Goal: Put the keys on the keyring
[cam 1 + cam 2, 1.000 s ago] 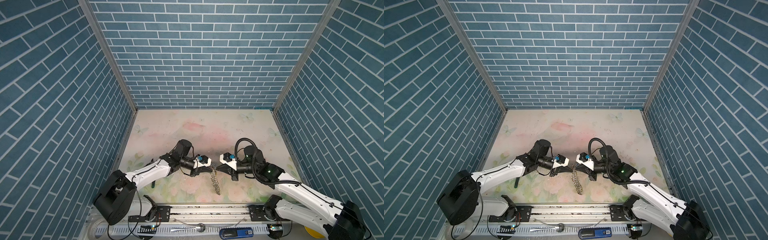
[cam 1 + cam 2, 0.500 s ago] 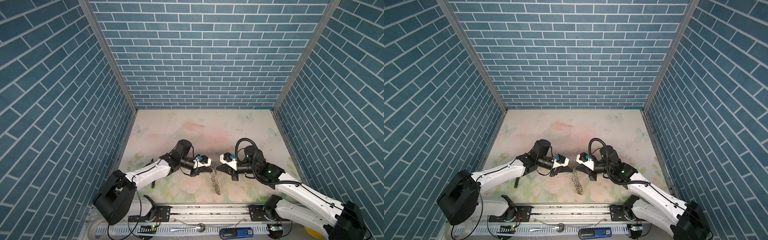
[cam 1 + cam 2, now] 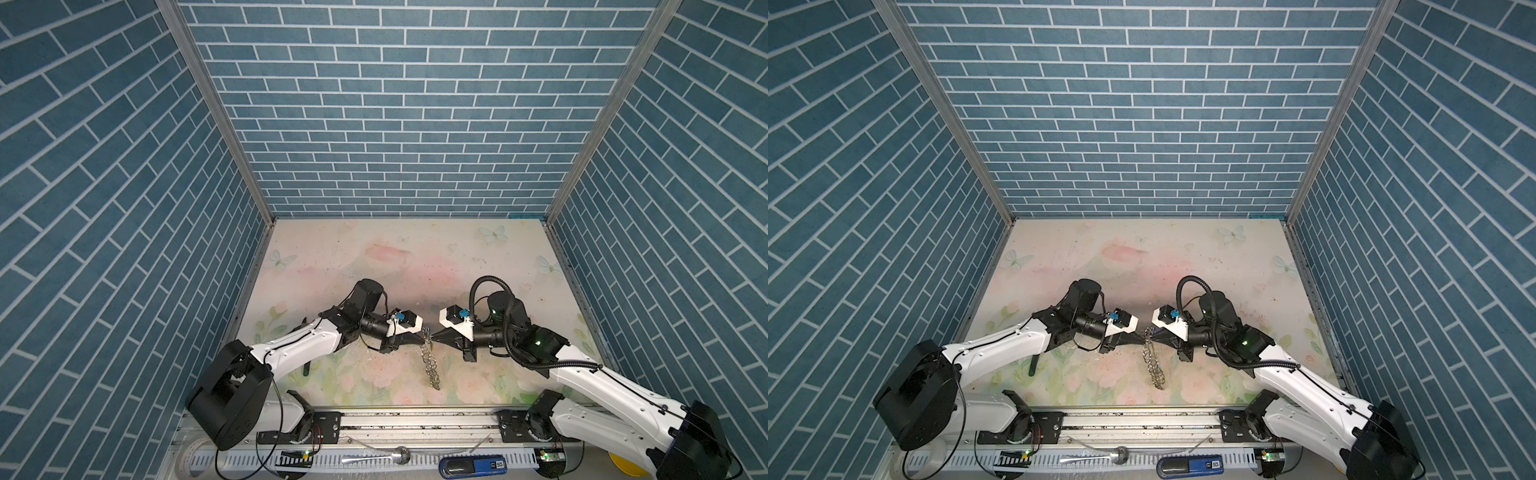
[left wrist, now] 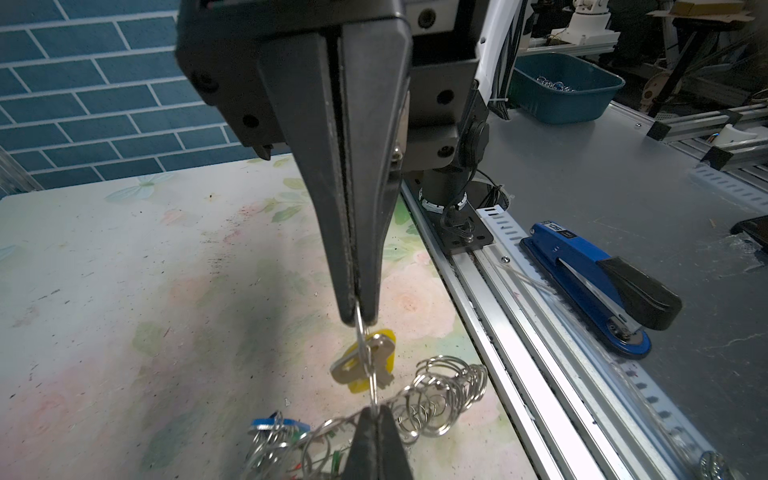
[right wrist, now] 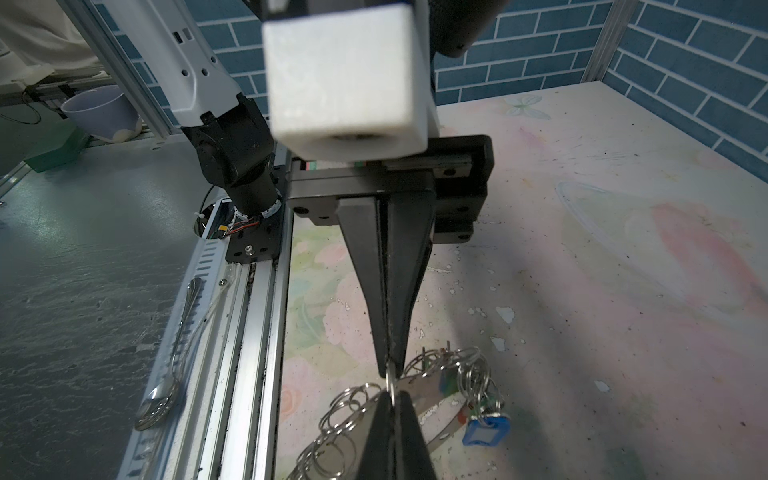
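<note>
**Left wrist view: two closed grippers on one ring, nothing moved**

Nearest the lens, the left gripper [image 4: 376, 413] was fully closed on a single ring of the keyring [image 4: 434, 399]. The right gripper [image 4: 360, 313], closed just as tight, pinched the same ring from the opposite side. A yellow-tagged key [image 4: 347, 368] hung at that ring between the two tips; whether it was fully threaded could not be told. A blue-tagged key [image 4: 276, 426] sat among the loops beside them. The rest of the chain trailed onto the floral table [image 4: 124, 270], toward the rail [image 4: 490, 291]. In both top views the tips met near the table's front edge. Compared with the last second, neither arm nor chain had shifted. That stillness suggested a braced hold, with the key probably partway onto the ring rather than finished.
</note>
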Robot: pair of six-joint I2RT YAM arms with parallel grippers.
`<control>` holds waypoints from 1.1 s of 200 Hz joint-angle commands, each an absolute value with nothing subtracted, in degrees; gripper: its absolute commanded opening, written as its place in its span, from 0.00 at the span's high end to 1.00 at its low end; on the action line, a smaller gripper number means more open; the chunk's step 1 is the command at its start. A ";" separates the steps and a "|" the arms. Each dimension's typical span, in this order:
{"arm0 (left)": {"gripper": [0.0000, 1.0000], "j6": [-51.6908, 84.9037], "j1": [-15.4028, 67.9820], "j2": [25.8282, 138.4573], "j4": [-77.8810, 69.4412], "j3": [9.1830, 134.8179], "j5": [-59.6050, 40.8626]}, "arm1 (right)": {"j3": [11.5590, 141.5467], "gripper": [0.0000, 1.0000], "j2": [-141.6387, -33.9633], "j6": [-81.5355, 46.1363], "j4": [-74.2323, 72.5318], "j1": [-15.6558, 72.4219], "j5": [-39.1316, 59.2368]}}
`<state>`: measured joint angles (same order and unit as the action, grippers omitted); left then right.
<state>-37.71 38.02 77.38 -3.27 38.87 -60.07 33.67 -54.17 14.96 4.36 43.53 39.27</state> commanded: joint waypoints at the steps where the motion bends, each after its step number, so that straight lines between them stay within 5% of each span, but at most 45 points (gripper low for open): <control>1: 1.00 -37.25 37.71 78.31 -0.35 38.58 -58.55 | 33.83 1.00 -54.75 16.03 4.75 43.33 40.23; 220: 1.00 -34.99 37.71 79.02 -0.30 39.76 -58.38 | 33.95 1.00 -54.34 20.75 6.60 47.09 32.63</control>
<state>-35.46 37.87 77.65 -3.49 39.11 -59.61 33.74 -55.61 15.97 5.08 45.71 35.97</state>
